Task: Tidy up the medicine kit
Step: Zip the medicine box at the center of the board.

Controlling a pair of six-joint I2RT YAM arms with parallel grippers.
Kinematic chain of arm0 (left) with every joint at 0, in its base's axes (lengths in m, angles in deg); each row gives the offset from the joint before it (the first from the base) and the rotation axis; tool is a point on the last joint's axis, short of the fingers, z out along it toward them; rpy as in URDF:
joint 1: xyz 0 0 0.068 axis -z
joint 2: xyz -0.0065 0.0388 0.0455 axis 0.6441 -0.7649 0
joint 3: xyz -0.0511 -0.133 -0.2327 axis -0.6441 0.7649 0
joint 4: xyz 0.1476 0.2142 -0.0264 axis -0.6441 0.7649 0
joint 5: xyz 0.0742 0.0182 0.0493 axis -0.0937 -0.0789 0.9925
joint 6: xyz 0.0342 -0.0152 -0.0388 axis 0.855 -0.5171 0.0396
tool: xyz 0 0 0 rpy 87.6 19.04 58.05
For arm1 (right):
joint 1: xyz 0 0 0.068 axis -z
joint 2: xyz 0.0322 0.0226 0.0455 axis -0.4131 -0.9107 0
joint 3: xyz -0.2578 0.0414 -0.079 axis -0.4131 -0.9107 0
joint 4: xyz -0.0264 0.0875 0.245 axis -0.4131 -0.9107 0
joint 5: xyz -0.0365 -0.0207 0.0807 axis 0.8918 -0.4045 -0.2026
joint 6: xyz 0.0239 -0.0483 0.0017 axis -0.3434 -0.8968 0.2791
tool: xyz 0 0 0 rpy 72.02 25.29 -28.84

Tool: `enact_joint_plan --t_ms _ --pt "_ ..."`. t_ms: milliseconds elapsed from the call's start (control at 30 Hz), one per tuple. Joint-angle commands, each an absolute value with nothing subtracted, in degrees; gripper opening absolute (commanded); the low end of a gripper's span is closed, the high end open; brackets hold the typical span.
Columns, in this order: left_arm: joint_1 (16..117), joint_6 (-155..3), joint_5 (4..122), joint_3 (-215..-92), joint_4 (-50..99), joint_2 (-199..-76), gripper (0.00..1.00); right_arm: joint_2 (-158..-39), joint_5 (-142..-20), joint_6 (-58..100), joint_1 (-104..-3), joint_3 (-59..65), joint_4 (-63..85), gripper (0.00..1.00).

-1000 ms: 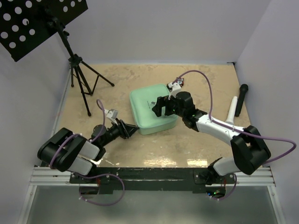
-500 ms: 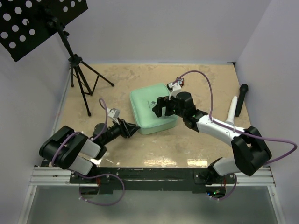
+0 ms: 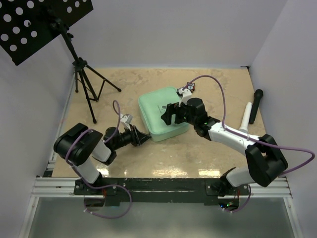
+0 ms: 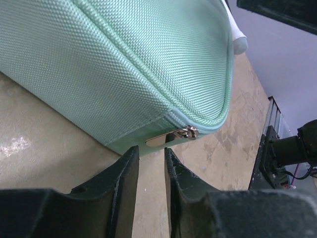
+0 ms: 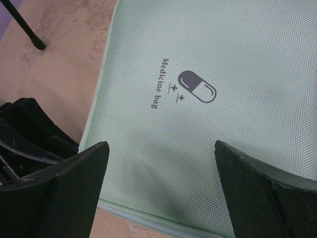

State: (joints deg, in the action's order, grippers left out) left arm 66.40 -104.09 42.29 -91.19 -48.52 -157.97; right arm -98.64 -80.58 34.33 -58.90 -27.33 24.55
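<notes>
The medicine kit is a mint-green zip case lying closed on the table's middle. Its lid carries a pill mark and "Medicine bag". My left gripper lies low on the table at the kit's near-left corner. In the left wrist view, the gripper has its jaws a narrow gap apart with only table between them. Its tips sit just short of the metal zipper pull on the case's side. My right gripper hovers over the lid, wide open and empty.
A black tripod with a perforated music-stand plate stands at the back left; one leg tip reaches near the kit. A black marker-like stick and a white tube lie at the right edge.
My left arm has pushed forward and right, bringing its tips up to the kit's corner, and its jaws have narrowed. The right gripper has stayed over the lid.
</notes>
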Motion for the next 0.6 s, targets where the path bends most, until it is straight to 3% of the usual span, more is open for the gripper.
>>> enact_joint_plan --t_ms 0,167,400,567 --pt "66.2 -102.95 42.13 -91.69 -81.91 -158.93 0.29 -97.12 -81.62 34.71 -59.12 -27.28 25.44 0.93" --pt "66.11 -102.95 42.39 -91.78 -81.91 -159.19 0.29 -97.39 -81.44 34.71 -59.12 -27.28 25.26 0.92" --pt "66.03 -102.07 43.27 -91.16 -81.91 -155.6 0.46 -97.3 -81.27 34.63 -59.11 -27.63 25.09 0.93" --pt "65.94 -101.9 43.01 -91.42 -81.91 -154.45 0.48 -96.68 -81.26 34.71 -59.12 -28.16 24.82 0.93"
